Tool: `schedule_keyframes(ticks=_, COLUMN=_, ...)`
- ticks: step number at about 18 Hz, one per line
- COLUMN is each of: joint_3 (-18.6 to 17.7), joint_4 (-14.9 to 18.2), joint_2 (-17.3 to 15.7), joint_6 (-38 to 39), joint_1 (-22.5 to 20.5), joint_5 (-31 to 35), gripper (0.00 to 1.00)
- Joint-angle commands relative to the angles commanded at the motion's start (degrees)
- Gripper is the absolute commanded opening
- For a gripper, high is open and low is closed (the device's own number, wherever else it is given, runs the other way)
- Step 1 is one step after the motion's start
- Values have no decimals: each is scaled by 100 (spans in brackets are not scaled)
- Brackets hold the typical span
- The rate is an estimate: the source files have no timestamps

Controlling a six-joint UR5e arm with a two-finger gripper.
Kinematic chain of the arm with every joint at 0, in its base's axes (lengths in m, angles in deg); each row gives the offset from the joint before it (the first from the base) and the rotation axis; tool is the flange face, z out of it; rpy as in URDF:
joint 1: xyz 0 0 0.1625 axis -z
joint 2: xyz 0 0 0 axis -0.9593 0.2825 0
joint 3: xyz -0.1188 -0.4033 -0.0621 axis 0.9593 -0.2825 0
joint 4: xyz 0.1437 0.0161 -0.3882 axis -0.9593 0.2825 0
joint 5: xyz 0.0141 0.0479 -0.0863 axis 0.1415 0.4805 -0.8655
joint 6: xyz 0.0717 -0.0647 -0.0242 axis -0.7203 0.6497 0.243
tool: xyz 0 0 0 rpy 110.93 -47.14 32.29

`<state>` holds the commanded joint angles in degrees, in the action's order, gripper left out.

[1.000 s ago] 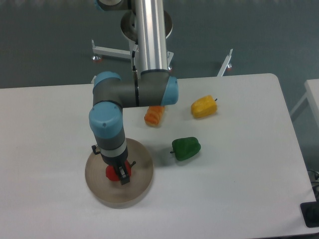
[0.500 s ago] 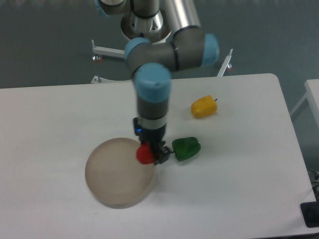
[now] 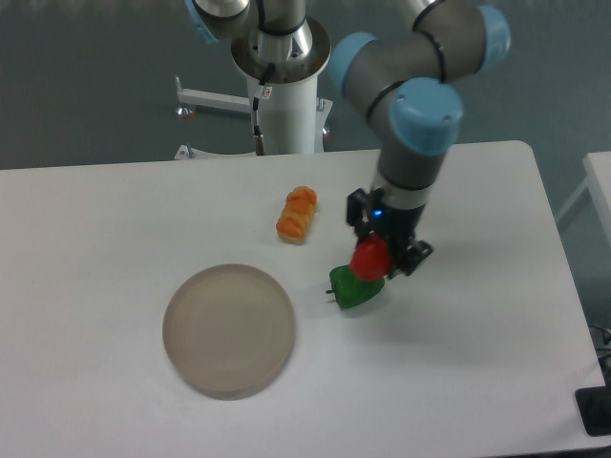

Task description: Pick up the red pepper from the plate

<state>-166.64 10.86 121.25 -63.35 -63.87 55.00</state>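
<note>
Seen from above on a white surface (image 3: 115, 219). Round beige-grey plate (image 3: 228, 330) at lower left, holding nothing, interior bare to the rim. Gripper (image 3: 385, 258) well to the right of the plate, pointed downward and clamped on the red pepper (image 3: 368, 259), fingers pressed against either side of it. Red pepper held off the plate, overlapping the upper right part of a green pepper (image 3: 353, 287) in this view; could not tell whether the two touched. Green pepper lay on the surface just right of the plate's rim, apart from it, short dark stem pointing left. Orange ridged bread roll rested on the surface above the plate and left of the gripper, apart from both. Grey and blue arm (image 3: 412, 100) reached in from the top, its base column (image 3: 284, 72) standing behind the far edge of the surface.
</note>
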Motion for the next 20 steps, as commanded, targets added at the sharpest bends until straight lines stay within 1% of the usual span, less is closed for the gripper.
schedule_keyframes(ticks=2, joint_3=35, joint_4=149, joint_2=18, joint_6=-212, joint_1=-9, joint_5=342, gripper=13)
schedule_keyframes(ticks=4, joint_3=114, joint_4=185, joint_2=53, joint_6=-362, joint_1=9, joint_5=554, gripper=13)
schedule_keyframes(ticks=10, joint_3=115, joint_4=141, joint_2=158, joint_6=-380, joint_1=35, joint_5=502, gripper=14)
schedule_keyframes(ticks=20, joint_3=106, joint_4=124, joint_2=176, joint_6=-371, joint_1=53, joint_5=493, gripper=14)
